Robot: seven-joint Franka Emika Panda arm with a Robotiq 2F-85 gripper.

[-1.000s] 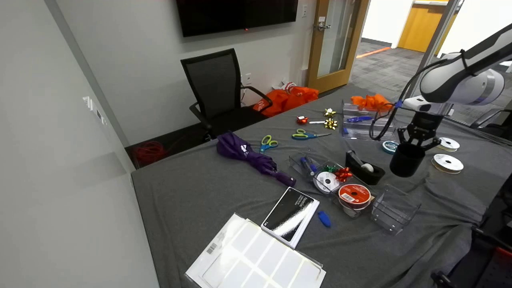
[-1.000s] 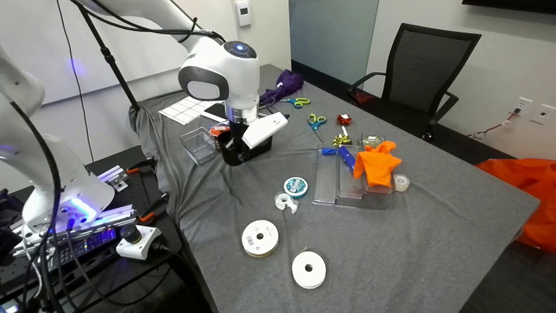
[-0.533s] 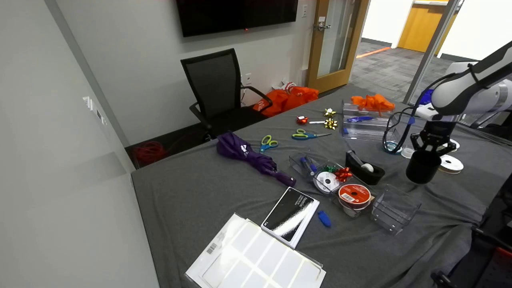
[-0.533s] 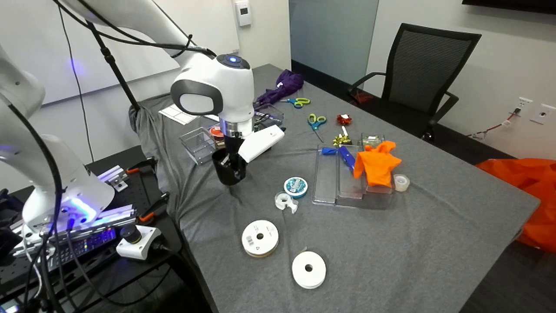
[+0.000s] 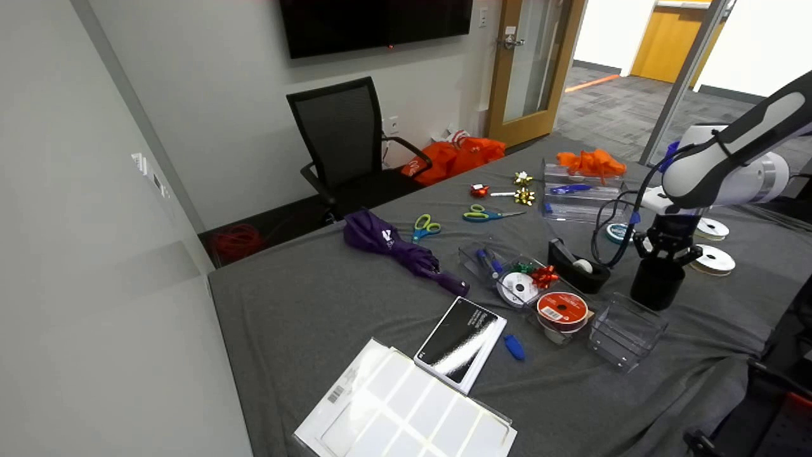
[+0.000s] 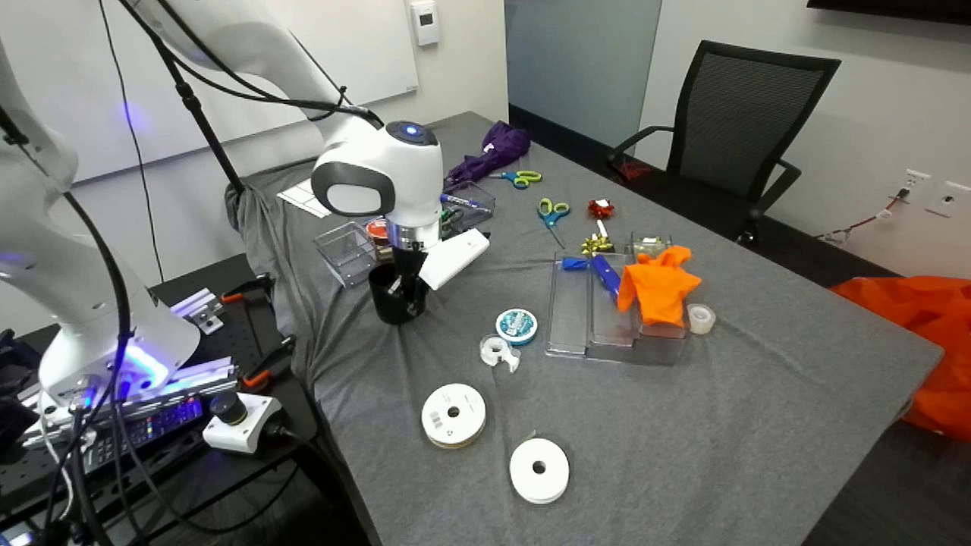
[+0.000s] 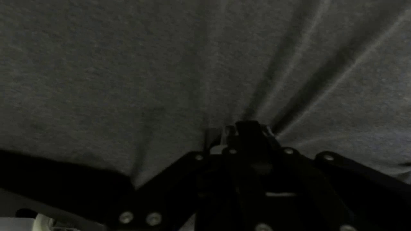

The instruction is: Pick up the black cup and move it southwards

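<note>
The black cup (image 5: 657, 287) is upright beside the tape dispenser, and it also shows in the other exterior view's middle left as a black cylinder (image 6: 388, 302). Its base is at or very near the grey cloth; I cannot tell whether it touches. My gripper (image 5: 667, 256) points down and is shut on the cup's wall at the rim, with one finger inside the cup in an exterior view (image 6: 410, 288). In the wrist view the dark fingers show against the grey cloth. That view is very dark, and the cup cannot be made out.
The black tape dispenser (image 5: 576, 270) and a clear open box (image 5: 627, 333) stand close to the cup. White ribbon spools (image 6: 454, 415), a teal roll (image 6: 516, 326) and a clear tray (image 6: 569, 318) lie on the same grey-clothed table. The robot's black bench (image 6: 250, 318) adjoins the table.
My gripper, holding the cup throughout, has shifted a little sideways and come down close to the cloth. In the last half second it has lowered further and shifted slightly.
</note>
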